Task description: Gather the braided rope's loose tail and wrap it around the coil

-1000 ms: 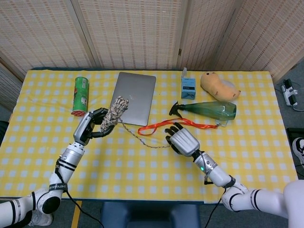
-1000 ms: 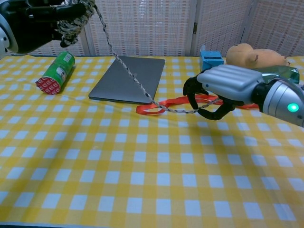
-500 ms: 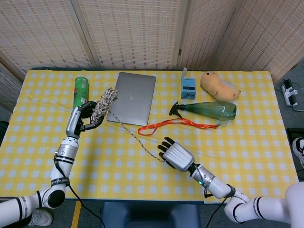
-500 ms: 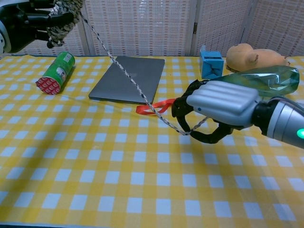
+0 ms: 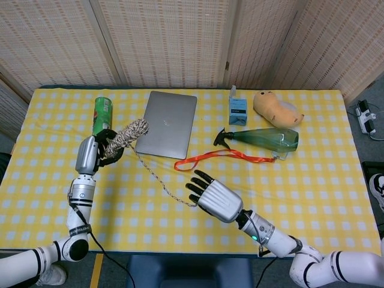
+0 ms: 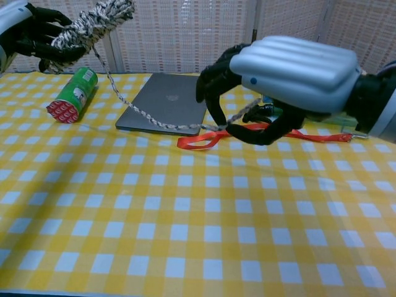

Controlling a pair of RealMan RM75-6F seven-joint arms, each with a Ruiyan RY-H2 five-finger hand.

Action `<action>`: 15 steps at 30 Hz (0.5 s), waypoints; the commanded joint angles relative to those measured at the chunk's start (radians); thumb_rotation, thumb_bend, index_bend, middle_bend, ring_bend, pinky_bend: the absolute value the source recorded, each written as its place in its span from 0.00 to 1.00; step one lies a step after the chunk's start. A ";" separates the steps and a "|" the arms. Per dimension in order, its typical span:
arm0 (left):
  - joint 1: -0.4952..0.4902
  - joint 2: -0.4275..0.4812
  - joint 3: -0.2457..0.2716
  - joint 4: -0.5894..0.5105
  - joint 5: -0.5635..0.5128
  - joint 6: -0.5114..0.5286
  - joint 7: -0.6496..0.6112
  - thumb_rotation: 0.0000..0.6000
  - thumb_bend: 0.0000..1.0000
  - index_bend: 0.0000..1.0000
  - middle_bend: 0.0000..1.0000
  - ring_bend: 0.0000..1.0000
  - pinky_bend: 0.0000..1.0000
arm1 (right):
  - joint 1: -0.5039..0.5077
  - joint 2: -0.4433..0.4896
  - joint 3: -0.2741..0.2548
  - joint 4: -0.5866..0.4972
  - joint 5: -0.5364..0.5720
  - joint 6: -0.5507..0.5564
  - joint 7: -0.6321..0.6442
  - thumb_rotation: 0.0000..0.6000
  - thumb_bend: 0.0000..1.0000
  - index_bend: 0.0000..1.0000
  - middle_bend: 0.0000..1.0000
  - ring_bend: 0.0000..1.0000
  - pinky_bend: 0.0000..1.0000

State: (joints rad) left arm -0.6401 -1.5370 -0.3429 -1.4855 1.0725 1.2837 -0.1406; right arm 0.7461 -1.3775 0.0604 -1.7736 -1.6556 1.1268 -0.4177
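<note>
The right hand (image 6: 278, 83) is up off the tabletop (image 5: 312, 174), fingers curled with the loose tail (image 6: 179, 127) of the braided rope pinched near its end between thumb and fingertips; in the chest view the strand runs straight through that pinch. Over on the other side, the left hand (image 5: 96, 155) grips the coil (image 5: 125, 137), raised above the cloth near the green can (image 5: 102, 115). The coil's long axis tilts up and away toward the laptop (image 5: 168, 123), its free top end pointing roughly that way.

From the right hand the coil lies far off toward the robot's left and a bit farther back, and the tail hangs between the two in a slack diagonal, dipping close to the laptop's near edge. The red lanyard (image 5: 219, 157) lies just beyond the right hand. I'd judge wrapping means carrying the tail across toward the coil and around its axis.
</note>
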 commanded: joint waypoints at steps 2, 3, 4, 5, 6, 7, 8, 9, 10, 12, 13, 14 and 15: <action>0.006 -0.024 0.048 0.017 0.053 0.011 0.057 1.00 0.76 0.82 0.77 0.72 0.80 | 0.037 0.043 0.096 -0.085 0.041 -0.010 -0.059 1.00 0.52 0.64 0.31 0.24 0.16; 0.008 -0.024 0.055 0.014 0.063 0.007 0.054 1.00 0.76 0.82 0.77 0.71 0.80 | 0.045 0.044 0.114 -0.096 0.058 -0.017 -0.070 1.00 0.52 0.64 0.31 0.24 0.16; 0.010 -0.025 0.062 0.013 0.074 0.004 0.054 1.00 0.76 0.82 0.77 0.71 0.80 | 0.053 0.044 0.132 -0.105 0.077 -0.025 -0.081 1.00 0.52 0.64 0.31 0.24 0.16; 0.012 -0.027 0.071 0.012 0.085 0.003 0.056 1.00 0.76 0.82 0.77 0.71 0.80 | 0.062 0.042 0.148 -0.113 0.095 -0.033 -0.090 1.00 0.52 0.64 0.31 0.24 0.16; 0.015 -0.029 0.080 0.011 0.098 0.002 0.061 1.00 0.76 0.82 0.77 0.71 0.80 | 0.074 0.039 0.168 -0.121 0.119 -0.045 -0.103 1.00 0.52 0.64 0.31 0.24 0.16; 0.017 -0.033 0.087 0.010 0.108 0.004 0.065 1.00 0.76 0.82 0.77 0.71 0.80 | 0.082 0.036 0.182 -0.125 0.139 -0.053 -0.115 1.00 0.52 0.64 0.31 0.24 0.16; 0.020 -0.037 0.095 0.009 0.121 0.006 0.070 1.00 0.76 0.82 0.77 0.71 0.80 | 0.094 0.030 0.198 -0.128 0.163 -0.062 -0.133 1.00 0.52 0.64 0.31 0.24 0.16; 0.022 -0.040 0.102 0.007 0.130 0.007 0.072 1.00 0.76 0.82 0.77 0.71 0.80 | 0.102 0.025 0.209 -0.129 0.179 -0.069 -0.145 1.00 0.52 0.64 0.30 0.24 0.16; 0.024 -0.043 0.107 0.005 0.139 0.007 0.073 1.00 0.76 0.82 0.77 0.71 0.80 | 0.110 0.019 0.220 -0.130 0.196 -0.074 -0.156 1.00 0.52 0.64 0.30 0.24 0.16; 0.029 -0.049 0.121 0.003 0.162 0.009 0.075 1.00 0.76 0.82 0.77 0.71 0.80 | 0.128 0.004 0.241 -0.130 0.228 -0.080 -0.176 1.00 0.52 0.64 0.30 0.24 0.16; 0.031 -0.051 0.128 0.002 0.175 0.010 0.074 1.00 0.76 0.82 0.77 0.71 0.80 | 0.135 -0.002 0.249 -0.129 0.240 -0.082 -0.183 1.00 0.52 0.64 0.30 0.24 0.16; 0.033 -0.054 0.137 0.001 0.194 0.011 0.068 1.00 0.76 0.82 0.77 0.71 0.80 | 0.145 -0.010 0.259 -0.126 0.256 -0.083 -0.196 1.00 0.52 0.64 0.30 0.24 0.16; 0.036 -0.055 0.144 -0.001 0.208 0.012 0.062 1.00 0.76 0.82 0.77 0.71 0.80 | 0.153 -0.017 0.267 -0.122 0.267 -0.084 -0.204 1.00 0.52 0.64 0.30 0.24 0.16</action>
State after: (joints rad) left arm -0.6098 -1.5867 -0.2123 -1.4834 1.2605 1.2934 -0.0717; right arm 0.8847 -1.3818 0.3163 -1.8979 -1.4043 1.0488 -0.6071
